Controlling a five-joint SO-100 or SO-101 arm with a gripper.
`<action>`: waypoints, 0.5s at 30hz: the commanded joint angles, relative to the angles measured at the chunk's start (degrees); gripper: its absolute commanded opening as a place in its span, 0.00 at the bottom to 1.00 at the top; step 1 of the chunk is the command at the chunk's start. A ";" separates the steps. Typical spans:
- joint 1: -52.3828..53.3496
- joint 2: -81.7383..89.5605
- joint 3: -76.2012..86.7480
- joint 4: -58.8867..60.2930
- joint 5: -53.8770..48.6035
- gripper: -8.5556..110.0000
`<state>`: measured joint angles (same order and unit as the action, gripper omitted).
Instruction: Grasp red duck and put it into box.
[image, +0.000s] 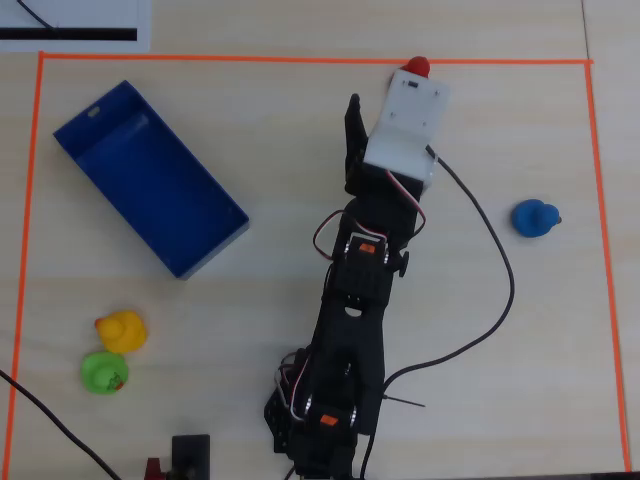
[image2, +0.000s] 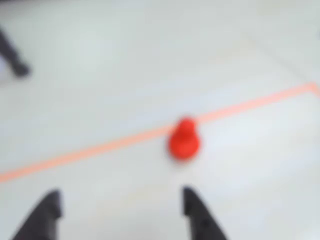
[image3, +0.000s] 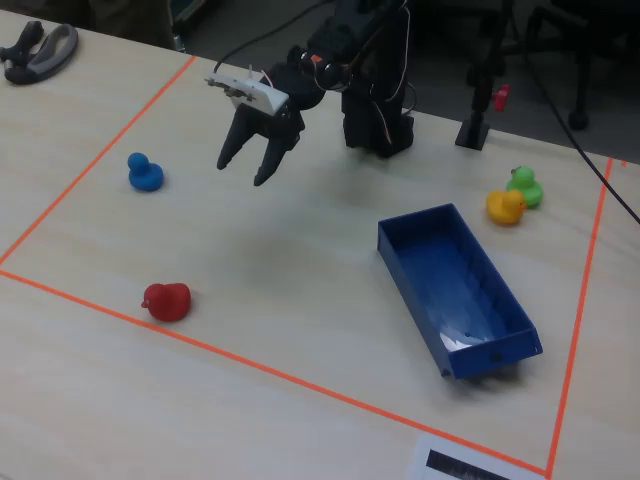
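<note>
My jaws are spread and empty; my gripper (image3: 250, 172) hangs above the table, well short of the red duck (image3: 166, 301). The duck sits just inside the orange tape line (image3: 250, 366), near the fixed view's lower left, far from the blue box (image3: 497, 322).

To do this step well, I judge I should reach further forward and lower, centring the duck between my fingers (in the blurred wrist view it sits off toward the right finger (image2: 197, 212)) before closing.

My arm (image: 355, 300) is stretched out, wrist tipped slightly downward, fingertips pointing mostly forward.
</note>
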<state>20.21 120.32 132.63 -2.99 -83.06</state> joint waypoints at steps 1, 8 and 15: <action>1.85 -7.82 -7.91 -3.34 -0.44 0.32; 4.75 -21.36 -22.32 -5.80 -0.18 0.34; 6.06 -32.61 -36.30 -4.22 0.70 0.33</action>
<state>26.02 90.09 102.04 -7.21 -82.79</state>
